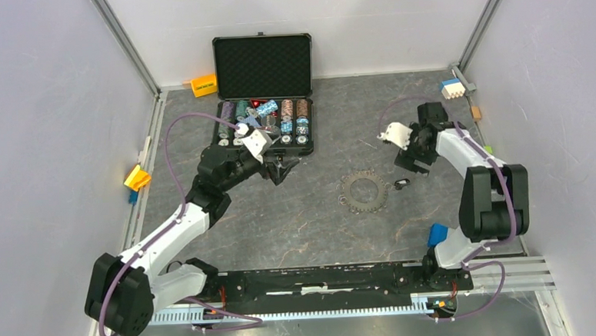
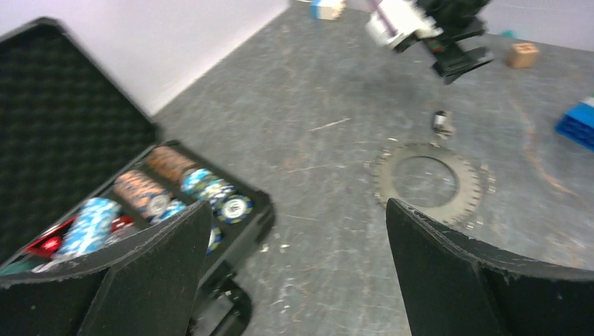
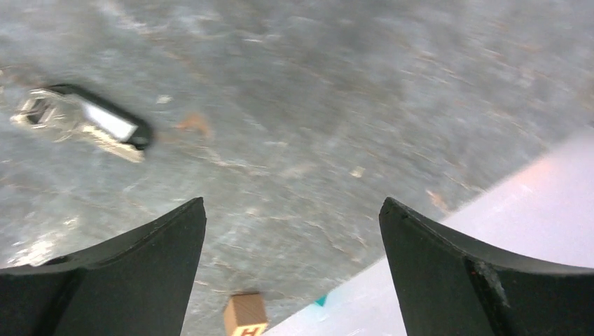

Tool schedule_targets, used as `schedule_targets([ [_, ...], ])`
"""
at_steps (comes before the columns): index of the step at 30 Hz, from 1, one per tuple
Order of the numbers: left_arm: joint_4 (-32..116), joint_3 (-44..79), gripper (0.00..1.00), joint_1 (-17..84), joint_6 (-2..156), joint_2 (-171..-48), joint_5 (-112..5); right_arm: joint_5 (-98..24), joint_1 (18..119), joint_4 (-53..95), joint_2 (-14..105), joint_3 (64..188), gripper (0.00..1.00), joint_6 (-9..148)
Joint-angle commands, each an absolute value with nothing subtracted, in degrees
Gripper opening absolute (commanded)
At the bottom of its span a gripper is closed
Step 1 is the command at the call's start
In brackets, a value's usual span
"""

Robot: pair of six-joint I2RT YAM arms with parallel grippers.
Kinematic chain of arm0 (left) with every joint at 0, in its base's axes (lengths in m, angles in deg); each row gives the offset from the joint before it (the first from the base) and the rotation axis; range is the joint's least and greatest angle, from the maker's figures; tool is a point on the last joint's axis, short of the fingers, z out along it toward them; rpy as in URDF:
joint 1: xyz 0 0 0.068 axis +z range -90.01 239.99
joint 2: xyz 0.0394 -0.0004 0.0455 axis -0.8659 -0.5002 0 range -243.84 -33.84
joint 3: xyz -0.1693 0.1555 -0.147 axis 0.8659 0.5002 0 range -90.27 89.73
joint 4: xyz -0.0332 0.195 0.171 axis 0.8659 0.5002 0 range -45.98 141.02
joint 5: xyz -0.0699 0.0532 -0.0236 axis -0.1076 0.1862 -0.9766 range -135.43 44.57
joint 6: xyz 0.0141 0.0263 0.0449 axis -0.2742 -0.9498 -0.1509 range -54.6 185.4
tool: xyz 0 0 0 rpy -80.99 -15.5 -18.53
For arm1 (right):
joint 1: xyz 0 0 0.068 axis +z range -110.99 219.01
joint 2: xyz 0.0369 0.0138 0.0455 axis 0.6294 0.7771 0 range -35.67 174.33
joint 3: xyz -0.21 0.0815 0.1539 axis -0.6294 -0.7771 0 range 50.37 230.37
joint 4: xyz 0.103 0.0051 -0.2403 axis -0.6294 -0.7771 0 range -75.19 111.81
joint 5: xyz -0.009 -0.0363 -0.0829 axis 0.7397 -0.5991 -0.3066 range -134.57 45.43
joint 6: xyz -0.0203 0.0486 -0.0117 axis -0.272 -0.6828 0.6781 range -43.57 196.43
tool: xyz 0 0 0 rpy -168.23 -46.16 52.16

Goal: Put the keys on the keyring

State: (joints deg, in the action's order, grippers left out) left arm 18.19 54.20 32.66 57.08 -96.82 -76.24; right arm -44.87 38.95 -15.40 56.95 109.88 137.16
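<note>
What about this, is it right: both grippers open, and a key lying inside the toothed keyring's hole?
No. The key lies just outside the toothed keyring, by its right edge, as the top external view shows. The left gripper and right gripper are open.

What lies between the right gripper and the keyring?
A small key lies between the right gripper and the keyring; the top and left wrist views show it.
</note>
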Motion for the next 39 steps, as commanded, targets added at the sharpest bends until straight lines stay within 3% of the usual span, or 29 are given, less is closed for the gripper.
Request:
schedule_targets([
  [1,14.9,53.8,1.0,33.3,53.3,-94.2,-60.8,-47.0,36.2,-6.0,51.5,113.1,0.98,131.4],
  [11,16.8,56.1,1.0,35.2,53.4,-90.8,-49.4,-40.1,33.4,11.6,40.4,105.1,0.98,110.5],
  [17,28.4,53.4,1.0,37.0,49.9,-90.3,-48.7,-40.1,33.1,17.0,34.2,100.4,0.98,101.7],
  [24,24.5,58.4,1.0,39.0,52.5,-86.9,-42.4,-39.4,33.1,22.2,26.4,95.5,0.98,93.0],
  [28,22.1,61.2,1.0,39.7,56.6,-82.2,-33.5,-36.6,33.1,24.9,21.8,91.4,0.98,91.1],
  [39,24.4,64.5,1.0,40.2,62.6,-74.7,-33.3,-33.0,33.1,26.5,12.6,82.5,0.98,94.6],
])
